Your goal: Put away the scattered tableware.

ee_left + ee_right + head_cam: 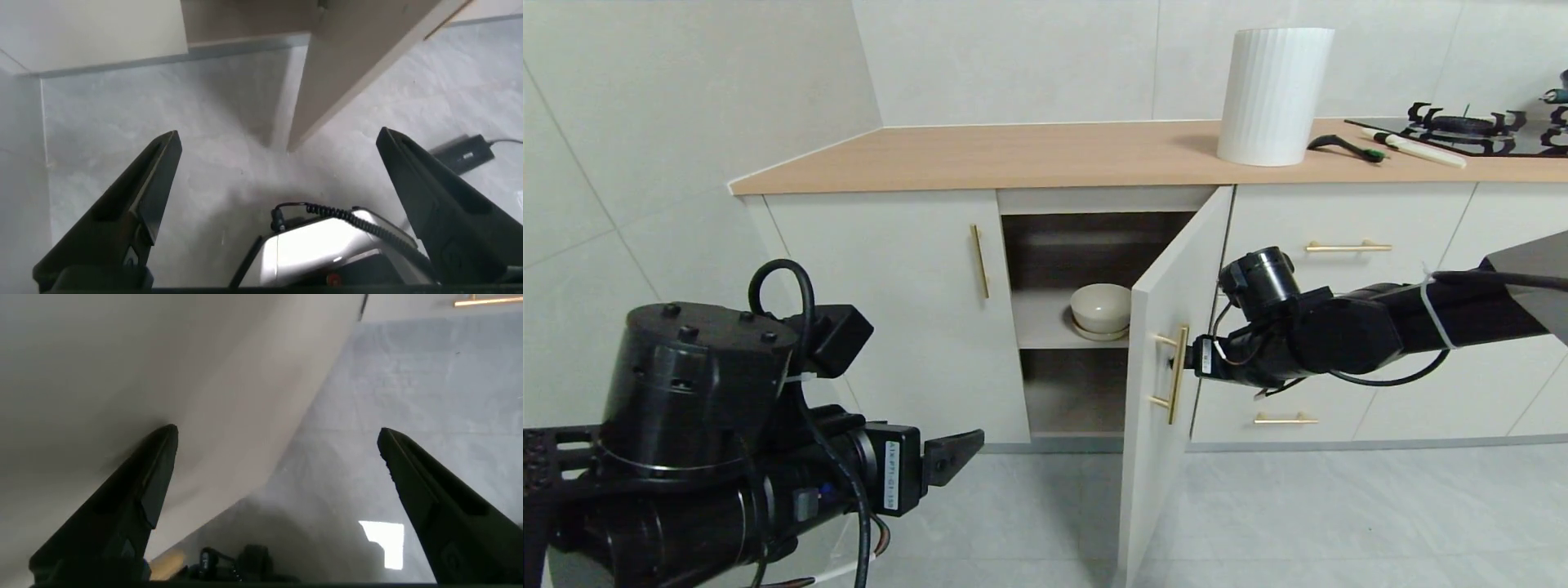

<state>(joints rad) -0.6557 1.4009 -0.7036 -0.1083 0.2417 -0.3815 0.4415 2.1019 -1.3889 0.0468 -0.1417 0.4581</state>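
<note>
Showing pale cream on the bowl (1101,307) and the plate (1094,334) beneath it. Reading off-white on the cabinet doors (890,310), with brass-gold on the handles (1174,374). Running a light tan wood tone along the surface (1013,151). Carrying fine vertical ribbing on the plain white cylinder (1272,94). Mottling faintly in pale grey across the floor tiles (1298,506). Showing matte black on the left hand (278,139) and the right hand (278,433).

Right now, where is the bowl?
In the head view, the bowl rests on a plate on the upper shelf inside the open cupboard, near the centre, just left of the open door.
</note>
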